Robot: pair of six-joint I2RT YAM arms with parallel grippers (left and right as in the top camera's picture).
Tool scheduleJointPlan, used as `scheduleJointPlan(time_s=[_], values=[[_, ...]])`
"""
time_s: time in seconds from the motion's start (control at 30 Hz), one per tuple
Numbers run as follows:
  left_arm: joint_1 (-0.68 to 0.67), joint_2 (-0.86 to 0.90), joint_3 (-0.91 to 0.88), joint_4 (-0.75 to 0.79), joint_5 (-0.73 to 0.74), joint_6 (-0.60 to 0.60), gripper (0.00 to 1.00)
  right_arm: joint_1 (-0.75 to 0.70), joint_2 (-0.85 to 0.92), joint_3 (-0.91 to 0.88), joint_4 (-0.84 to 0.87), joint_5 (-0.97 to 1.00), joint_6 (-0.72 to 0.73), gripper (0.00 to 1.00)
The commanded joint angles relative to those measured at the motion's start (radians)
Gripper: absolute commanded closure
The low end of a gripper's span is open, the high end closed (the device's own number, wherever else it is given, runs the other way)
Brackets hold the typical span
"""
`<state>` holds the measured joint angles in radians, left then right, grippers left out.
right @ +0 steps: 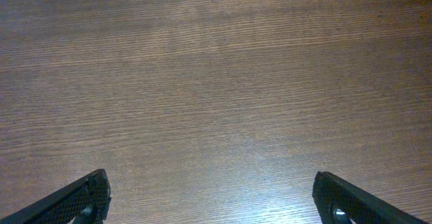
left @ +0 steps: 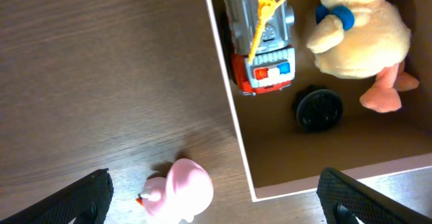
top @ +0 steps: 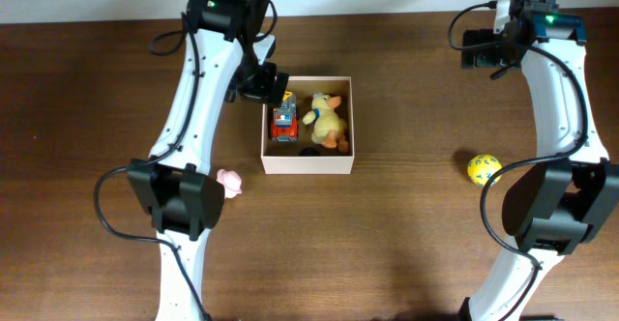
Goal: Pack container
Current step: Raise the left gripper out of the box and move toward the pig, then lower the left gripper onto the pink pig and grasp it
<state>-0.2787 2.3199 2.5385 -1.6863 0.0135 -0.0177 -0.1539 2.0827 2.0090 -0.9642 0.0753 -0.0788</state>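
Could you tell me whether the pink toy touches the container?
Apart. The left wrist view shows bare table between the pink toy and the container.

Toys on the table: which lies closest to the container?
The pink toy, just off the container's lower-left corner; the yellow ball sits far right.

plush duck head cut by top edge, 1 o'clock | pink toy base clipped, 7 o'clock | container runs off top and right | black disc can't identify | left hand only fingertips show, 5 and 7 o'clock
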Motion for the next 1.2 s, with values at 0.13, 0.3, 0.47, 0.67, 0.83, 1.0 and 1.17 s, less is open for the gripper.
scheduleJointPlan(time_s=[0.13, 0.3, 0.47, 0.67, 0.83, 1.0, 1.17], values=[[0.105, -0.237, 0.008, -0.002, 0.035, 0.033, 0.01, 0.001, 0.005, 0.018, 0.0, 0.011, 0.004, 0.01], [0.127, -0.349, 0.008, -0.002, -0.011, 0.048, 0.01, 0.001, 0.005, 0.018, 0.0, 0.011, 0.004, 0.01], [0.127, -0.356, -0.035, -0.002, -0.037, 0.162, 0.01, 0.001, 0.005, 0.018, 0.0, 0.011, 0.005, 0.01], [0.132, -0.356, -0.296, 0.052, -0.08, 0.195, 0.01, 0.001, 0.005, 0.018, 0.0, 0.011, 0.004, 0.01], [0.143, -0.356, -0.492, 0.156, 0.019, 0.29, 0.01, 0.001, 0.005, 0.018, 0.0, 0.011, 0.005, 0.01], [0.167, -0.356, -0.639, 0.207, 0.098, 0.385, 0.01, 0.001, 0.005, 0.018, 0.0, 0.011, 0.004, 0.01], [0.189, -0.356, -0.776, 0.239, 0.104, 0.436, 0.01, 0.001, 0.005, 0.018, 0.0, 0.011, 0.005, 0.01]])
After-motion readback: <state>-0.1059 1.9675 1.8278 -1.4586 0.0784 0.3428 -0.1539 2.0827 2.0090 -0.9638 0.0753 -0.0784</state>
